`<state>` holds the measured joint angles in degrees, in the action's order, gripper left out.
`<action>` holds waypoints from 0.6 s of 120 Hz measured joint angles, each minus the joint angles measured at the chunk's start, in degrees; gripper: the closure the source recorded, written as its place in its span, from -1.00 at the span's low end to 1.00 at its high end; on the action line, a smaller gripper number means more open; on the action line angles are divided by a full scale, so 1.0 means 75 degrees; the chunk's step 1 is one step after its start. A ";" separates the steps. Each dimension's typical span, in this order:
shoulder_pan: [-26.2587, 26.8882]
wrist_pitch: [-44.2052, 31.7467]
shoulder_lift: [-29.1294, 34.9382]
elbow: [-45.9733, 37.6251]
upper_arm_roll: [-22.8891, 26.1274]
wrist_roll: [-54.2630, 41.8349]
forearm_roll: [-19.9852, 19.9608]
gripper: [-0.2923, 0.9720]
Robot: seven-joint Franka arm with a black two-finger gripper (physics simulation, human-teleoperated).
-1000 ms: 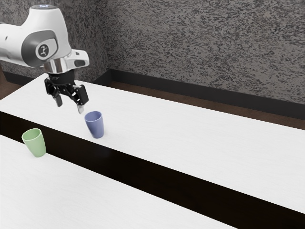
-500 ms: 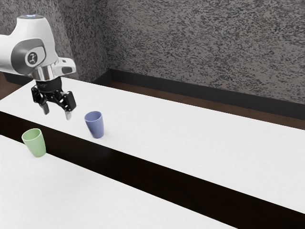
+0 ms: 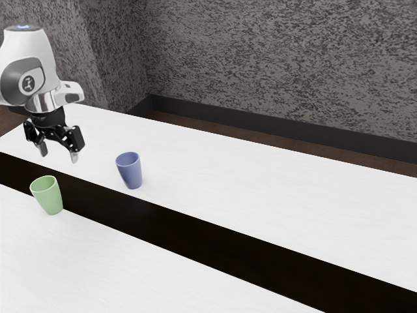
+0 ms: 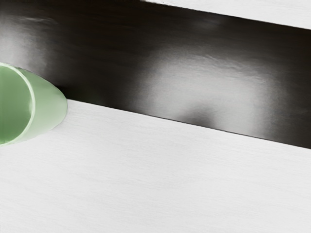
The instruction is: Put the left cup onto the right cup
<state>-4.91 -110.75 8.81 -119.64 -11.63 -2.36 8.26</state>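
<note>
The white desk (image 3: 273, 189) is crossed by a dark stripe (image 3: 195, 240). The pincer (image 3: 59, 154) is held open and empty, up near the green cup (image 3: 46, 194), which is stood upright and empty at the stripe's edge. The blue cup (image 3: 129, 169) is stood upright nearby, toward the exterior view's right.

No readable text; an unclear emblem marks the arm (image 3: 27, 83).
</note>
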 joint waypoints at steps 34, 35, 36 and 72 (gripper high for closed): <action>-0.0167 -0.0755 -0.0305 -0.0299 -0.0239 -0.0487 0.0021 -0.54; -0.0171 -0.0777 -0.0315 -0.0305 -0.0241 -0.0503 0.0021 -0.54; -0.0176 -0.0798 -0.0323 -0.0310 -0.0243 -0.0519 0.0022 -0.54; -0.0252 -0.1297 -0.0470 -0.0498 -0.0439 -0.1083 0.0030 -0.54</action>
<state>-6.80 -120.47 5.29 -123.38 -14.93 -10.49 8.49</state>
